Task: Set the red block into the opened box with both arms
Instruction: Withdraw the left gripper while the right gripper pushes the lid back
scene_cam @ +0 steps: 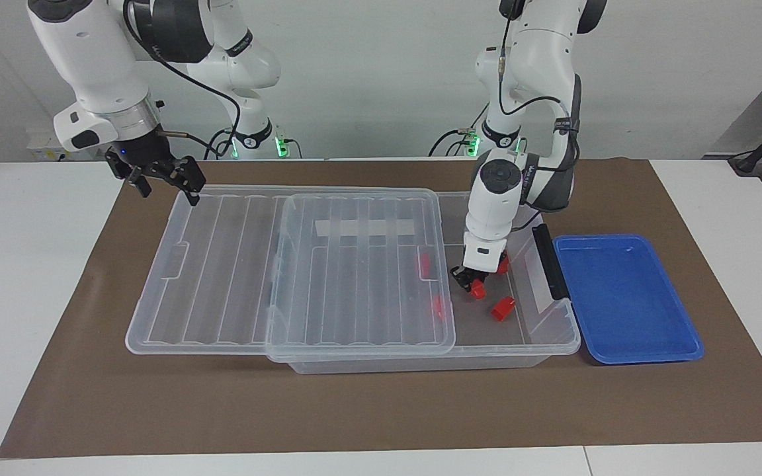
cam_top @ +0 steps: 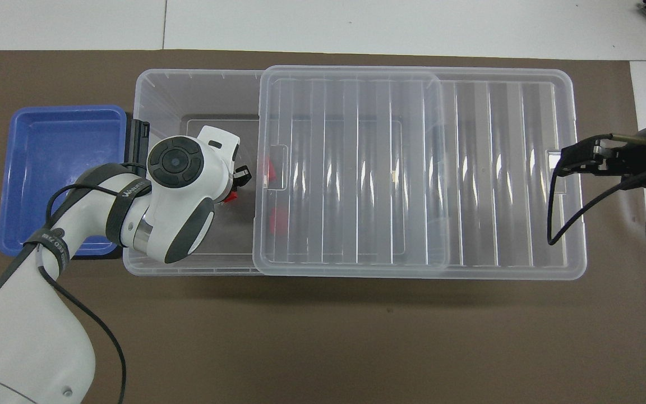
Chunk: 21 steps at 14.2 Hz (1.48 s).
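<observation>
1. The clear storage box (scene_cam: 556,337) lies lengthwise along the middle of the brown mat (scene_cam: 381,410). Its ribbed clear lid (scene_cam: 235,264) is slid toward the right arm's end, overhanging the box's end there and leaving the end by the left arm uncovered.
2. The left gripper (scene_cam: 470,283) is lowered into the uncovered end of the box, its fingers pinched on a red block (scene_cam: 479,289). In the overhead view only a sliver of this held block (cam_top: 232,196) shows past the arm's wrist. Whether the block touches the box floor cannot be told.
3. A second red block (scene_cam: 503,308) lies on the box floor just beside the held one, toward the box's long edge farther from the robots.
4. Another red block (scene_cam: 503,264) shows partly from under the left wrist, nearer to the robots.
5. Two more red blocks (scene_cam: 424,264) (scene_cam: 438,305) are seen through the edge of the lid.
6. The box's black end latch (scene_cam: 548,261) stands between the box and a shallow blue tray (scene_cam: 626,297), which sits at the mat's end by the left arm.
7. The right gripper (scene_cam: 168,180), fingers spread and holding nothing, hangs over the middle of the lid's end on the right arm's side.
</observation>
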Each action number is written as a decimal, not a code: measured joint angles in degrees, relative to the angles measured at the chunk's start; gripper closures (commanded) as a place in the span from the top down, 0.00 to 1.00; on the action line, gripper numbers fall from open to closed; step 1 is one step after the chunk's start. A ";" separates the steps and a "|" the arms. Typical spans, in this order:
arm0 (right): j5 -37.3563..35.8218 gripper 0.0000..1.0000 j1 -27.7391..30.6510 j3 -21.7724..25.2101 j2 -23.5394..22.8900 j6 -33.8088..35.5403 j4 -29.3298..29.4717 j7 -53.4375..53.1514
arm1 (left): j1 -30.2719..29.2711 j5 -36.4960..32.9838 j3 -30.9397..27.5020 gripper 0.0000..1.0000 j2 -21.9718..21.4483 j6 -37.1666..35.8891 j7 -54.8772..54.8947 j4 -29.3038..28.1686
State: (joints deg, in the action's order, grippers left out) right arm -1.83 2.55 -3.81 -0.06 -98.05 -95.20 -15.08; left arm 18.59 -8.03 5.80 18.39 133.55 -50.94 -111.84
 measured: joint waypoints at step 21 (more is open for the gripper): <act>0.00 0.00 10.21 0.66 -0.13 -22.50 -15.09 10.86 | -6.14 3.46 -1.16 0.96 -3.47 -38.31 16.79 23.30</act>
State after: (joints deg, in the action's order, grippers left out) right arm -1.83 12.75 -3.15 -0.19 -120.54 -110.29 -4.22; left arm 12.45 -4.57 4.64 14.92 95.24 -34.15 -88.54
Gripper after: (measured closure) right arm 0.991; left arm 0.075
